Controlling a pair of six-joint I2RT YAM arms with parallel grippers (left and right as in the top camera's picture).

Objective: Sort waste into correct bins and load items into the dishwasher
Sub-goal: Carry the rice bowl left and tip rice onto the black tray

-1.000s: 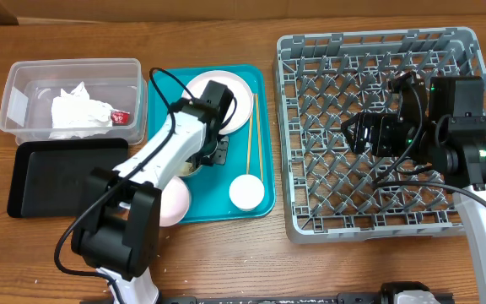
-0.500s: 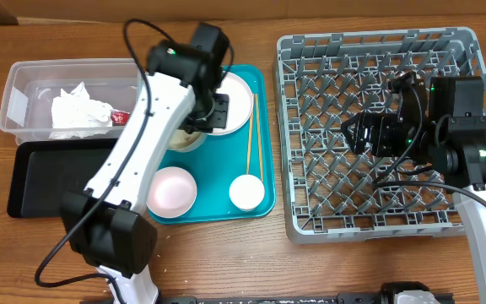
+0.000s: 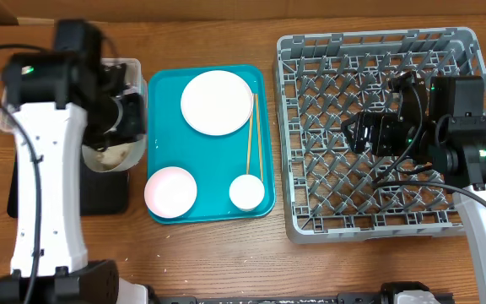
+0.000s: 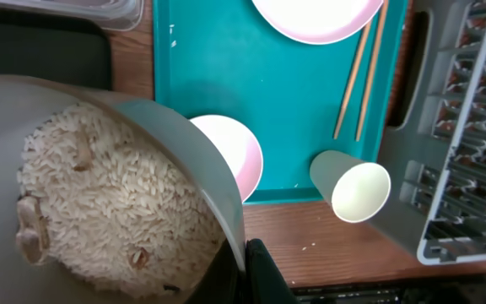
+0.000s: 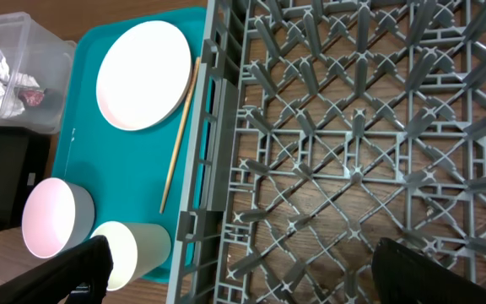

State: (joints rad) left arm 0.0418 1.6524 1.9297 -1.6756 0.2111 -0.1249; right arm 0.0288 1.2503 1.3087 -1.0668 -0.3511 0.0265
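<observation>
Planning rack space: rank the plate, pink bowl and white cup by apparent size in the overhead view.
1. Plate
2. Pink bowl
3. White cup, a bit smaller than the bowl
All rest on one tray, so nearness hardly matters.

**Left arm masks the bins**

From overhead the left arm (image 3: 45, 169) covers most of the clear tub (image 3: 135, 72) and the black tray (image 3: 110, 194), at 9 o'clock of the teal tray (image 3: 163, 127); the tub's contents are hidden. In the left wrist view the plate (image 4: 315, 17) is cut at 12 o'clock, the grey-green bowl (image 4: 175, 160) at 9.
</observation>
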